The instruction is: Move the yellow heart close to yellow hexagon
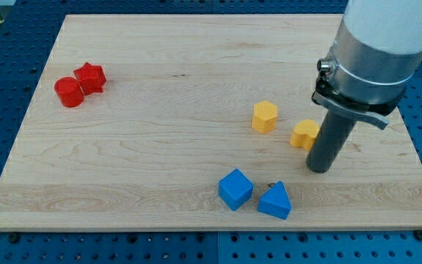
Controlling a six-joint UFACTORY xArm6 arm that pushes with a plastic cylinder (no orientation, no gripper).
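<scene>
The yellow hexagon (264,116) lies right of the board's middle. The yellow heart (305,133) lies a short way to its lower right, partly hidden behind my rod. My tip (319,169) rests on the board just below and to the right of the heart, touching or nearly touching it. A small gap of bare wood separates the heart from the hexagon.
A blue cube (235,188) and a blue triangular block (275,201) lie side by side near the bottom edge, left of my tip. A red cylinder (69,92) and a red star (91,77) touch at the upper left. The wooden board (160,139) sits on a blue perforated table.
</scene>
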